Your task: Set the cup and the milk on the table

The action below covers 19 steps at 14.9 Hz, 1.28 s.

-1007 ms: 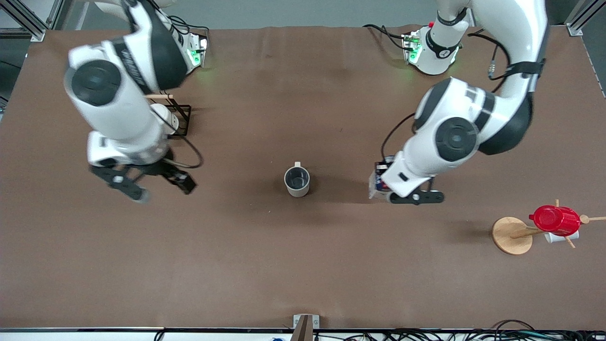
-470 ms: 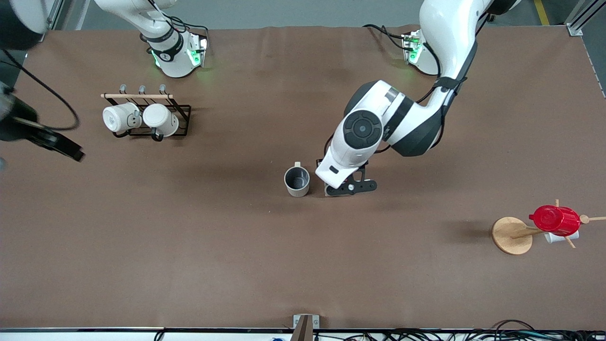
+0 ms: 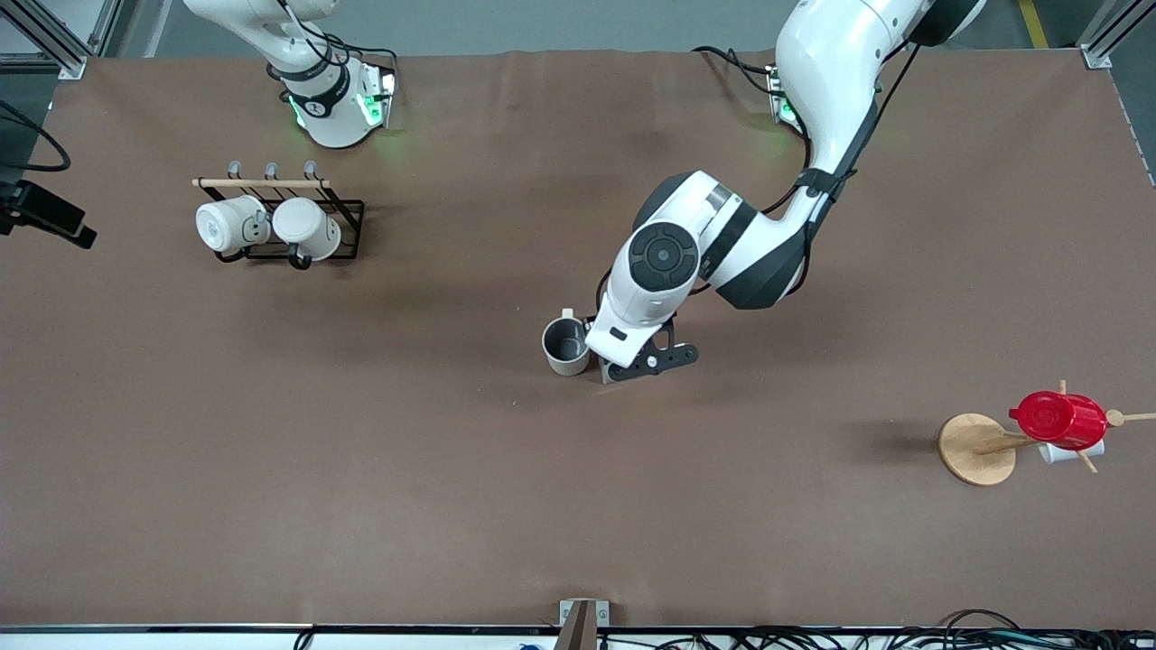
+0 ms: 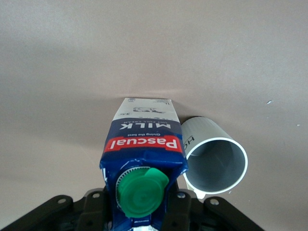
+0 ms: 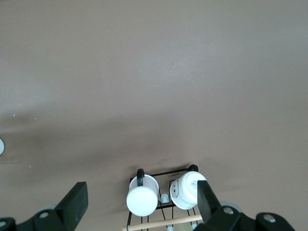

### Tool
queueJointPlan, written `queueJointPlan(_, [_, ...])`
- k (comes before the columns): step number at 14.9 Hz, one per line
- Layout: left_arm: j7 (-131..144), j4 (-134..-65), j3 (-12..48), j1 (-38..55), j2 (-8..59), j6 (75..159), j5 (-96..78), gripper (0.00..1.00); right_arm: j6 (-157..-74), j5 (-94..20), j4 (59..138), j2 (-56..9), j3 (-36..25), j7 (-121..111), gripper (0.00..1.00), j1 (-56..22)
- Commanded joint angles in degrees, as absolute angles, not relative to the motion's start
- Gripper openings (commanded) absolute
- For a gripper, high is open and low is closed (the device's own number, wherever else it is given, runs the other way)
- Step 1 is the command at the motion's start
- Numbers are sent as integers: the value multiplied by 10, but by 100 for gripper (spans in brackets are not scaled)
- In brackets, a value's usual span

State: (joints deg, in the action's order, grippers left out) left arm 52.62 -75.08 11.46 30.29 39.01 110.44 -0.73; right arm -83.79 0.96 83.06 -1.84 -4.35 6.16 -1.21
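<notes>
The pale grey cup [image 3: 566,346] with its dark inside stands upright on the brown table [image 3: 452,506] near the middle. My left gripper [image 3: 646,359] is right beside it, shut on the milk. In the left wrist view the blue and white milk carton [image 4: 144,144] is upright between the fingers of my left gripper [image 4: 140,214], almost touching the cup [image 4: 214,161]. I cannot tell if its base touches the table. In the front view the hand hides the carton. My right gripper [image 3: 45,221] is open and empty, high over the table's edge at the right arm's end, and its spread fingers [image 5: 74,204] show in the right wrist view.
A black wire rack [image 3: 348,230] with two white mugs [image 3: 302,227] stands near the right arm's base, and shows in the right wrist view [image 5: 163,214]. A wooden mug tree [image 3: 975,449] with a red cup [image 3: 1058,420] stands at the left arm's end.
My left gripper has carried the milk from the left arm's end to right beside the cup. My right arm has swung up and away to the table's edge at its own end.
</notes>
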Motion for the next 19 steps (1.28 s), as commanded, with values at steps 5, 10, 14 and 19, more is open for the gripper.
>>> queueJointPlan(5, [527,-737,110,302,386,1089,-11,100,-850,2,846,-11,-41,55,100,-28])
queueJointPlan(10, [419,-735,105,223,281,1034,38,100,-850,1,846,-11,-41,47,100,-27])
queueJointPlan(14, [275,-738,105,128,188,980,80,100,-851,1,846,-11,-41,47,100,-27])
queueJointPlan(19, [206,-742,109,47,111,898,76,100,-850,1,846,-11,-41,47,100,-26])
